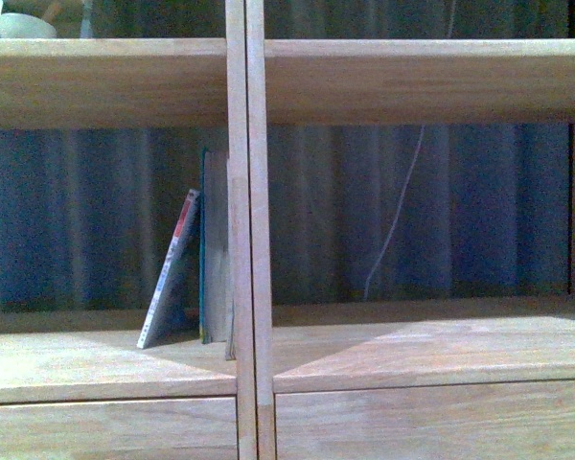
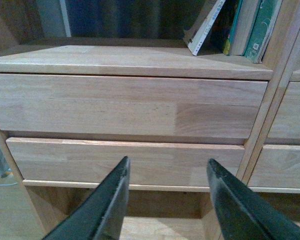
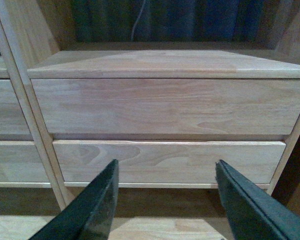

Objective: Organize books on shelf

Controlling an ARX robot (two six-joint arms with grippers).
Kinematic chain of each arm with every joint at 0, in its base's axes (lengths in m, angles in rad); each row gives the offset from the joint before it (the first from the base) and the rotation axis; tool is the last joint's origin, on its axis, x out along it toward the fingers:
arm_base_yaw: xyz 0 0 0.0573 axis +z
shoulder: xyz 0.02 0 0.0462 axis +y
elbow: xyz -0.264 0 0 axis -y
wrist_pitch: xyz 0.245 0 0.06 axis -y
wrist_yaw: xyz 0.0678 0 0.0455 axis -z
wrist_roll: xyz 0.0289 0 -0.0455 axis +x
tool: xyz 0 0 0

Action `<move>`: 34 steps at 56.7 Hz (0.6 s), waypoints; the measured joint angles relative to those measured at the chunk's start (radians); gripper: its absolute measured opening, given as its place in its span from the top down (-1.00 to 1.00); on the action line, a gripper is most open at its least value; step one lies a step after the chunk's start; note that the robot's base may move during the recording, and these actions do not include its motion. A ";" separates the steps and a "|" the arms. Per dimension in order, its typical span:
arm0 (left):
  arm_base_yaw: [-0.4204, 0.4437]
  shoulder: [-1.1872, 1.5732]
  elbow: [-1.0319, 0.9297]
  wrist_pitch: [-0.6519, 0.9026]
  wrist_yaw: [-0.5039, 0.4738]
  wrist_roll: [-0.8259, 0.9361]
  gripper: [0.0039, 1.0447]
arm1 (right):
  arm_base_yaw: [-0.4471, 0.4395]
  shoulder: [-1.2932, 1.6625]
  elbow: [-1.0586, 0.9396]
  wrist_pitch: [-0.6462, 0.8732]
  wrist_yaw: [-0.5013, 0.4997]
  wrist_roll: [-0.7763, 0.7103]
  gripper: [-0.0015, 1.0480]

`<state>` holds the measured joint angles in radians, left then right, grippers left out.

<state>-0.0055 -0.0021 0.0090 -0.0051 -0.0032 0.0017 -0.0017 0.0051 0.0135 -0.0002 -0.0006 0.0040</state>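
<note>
The light-wood shelf (image 1: 105, 364) fills the front view, with its central divider (image 1: 248, 240) upright in the middle. In the left bay a thin paperback (image 1: 171, 273) with a red-and-white spine leans right against upright books, one teal (image 1: 204, 249), that stand against the divider. The left wrist view shows them too: the leaning paperback (image 2: 204, 27) and a teal book (image 2: 260, 30). My left gripper (image 2: 167, 167) is open and empty, low in front of the left drawer fronts (image 2: 125, 105). My right gripper (image 3: 166, 167) is open and empty before the right drawer fronts (image 3: 170, 107). Neither gripper shows in the front view.
A pale bowl (image 1: 24, 26) sits on the upper left shelf board. A white cable (image 1: 393, 220) hangs behind the right bay against a dark blue curtain. The right bay's board (image 3: 165, 62) bears no books. Wooden floor shows under the shelf (image 2: 140, 227).
</note>
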 joint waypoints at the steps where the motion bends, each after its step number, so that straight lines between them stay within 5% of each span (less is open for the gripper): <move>1: 0.000 0.000 0.000 0.000 0.000 0.000 -0.28 | 0.000 0.000 0.000 0.000 0.000 0.000 -0.26; 12: 0.000 0.000 0.000 0.000 0.000 0.000 -0.89 | 0.000 0.000 0.000 0.000 0.000 0.000 -0.85; 34: 0.000 0.000 0.000 0.000 0.000 0.000 -0.86 | 0.000 0.000 0.000 0.000 0.000 0.000 -0.86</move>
<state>-0.0055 -0.0021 0.0090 -0.0048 -0.0029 0.0017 -0.0017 0.0051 0.0135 -0.0002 -0.0006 0.0040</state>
